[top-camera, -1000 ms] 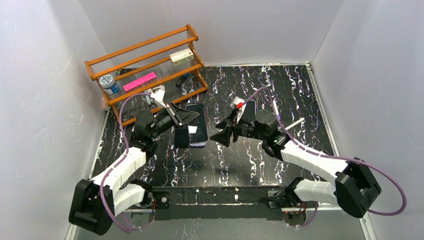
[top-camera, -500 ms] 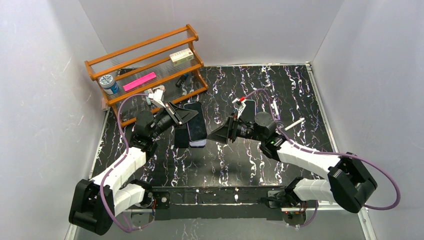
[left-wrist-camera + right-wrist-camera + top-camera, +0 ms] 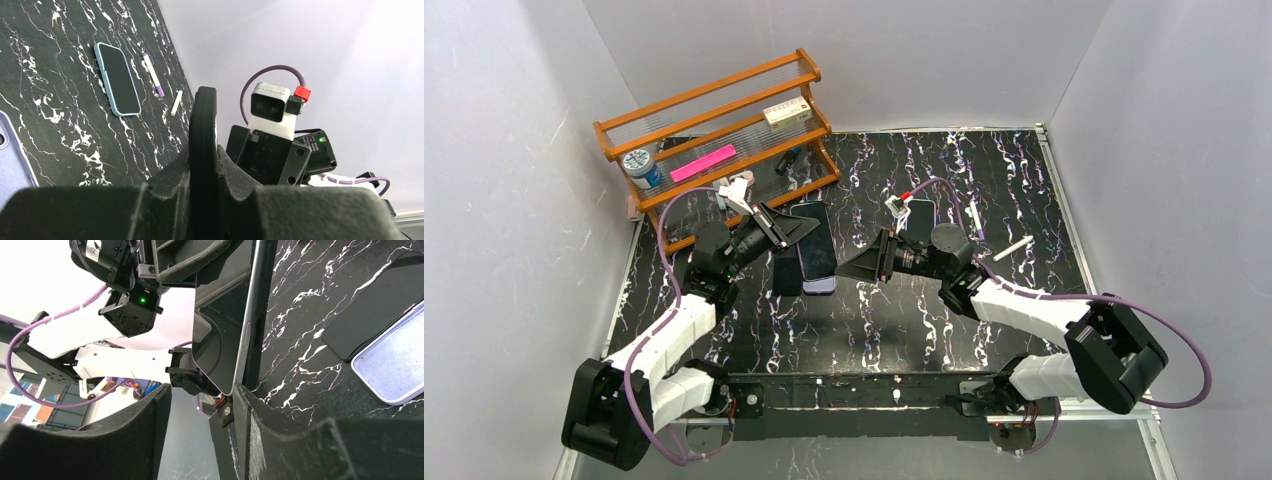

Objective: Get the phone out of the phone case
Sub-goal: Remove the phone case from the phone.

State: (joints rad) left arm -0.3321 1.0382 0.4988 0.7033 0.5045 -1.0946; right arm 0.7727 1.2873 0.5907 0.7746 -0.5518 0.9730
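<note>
My left gripper [image 3: 796, 232] is clamping a phone [image 3: 220, 335] by one end and holding it up on edge above the table [image 3: 874, 330]. My right gripper [image 3: 852, 270] is standing with its jaws apart on either side of the phone's other end. A gap is showing at one finger, so it is not pinching.

The left arm is stretching forward with its wrist rolled. The right arm is reaching leftward, with its forearm low over the table.

A lavender case [image 3: 395, 365] is lying flat on the table just under the held phone, beside a black slab [image 3: 372, 307]. I am not managing to tell whether the held phone is bare or wearing a dark cover, because a dark strip is running along its silver edge.

Farther back, a second phone [image 3: 117, 77] in a pale blue cover is lying near a pen [image 3: 152, 75] and a white stick [image 3: 176, 102].

The label on the box [image 3: 786, 113] on the wooden rack [image 3: 704, 92] is proving too small to read. The frame edge is cutting off the white lettering on the left arm's housing.
</note>
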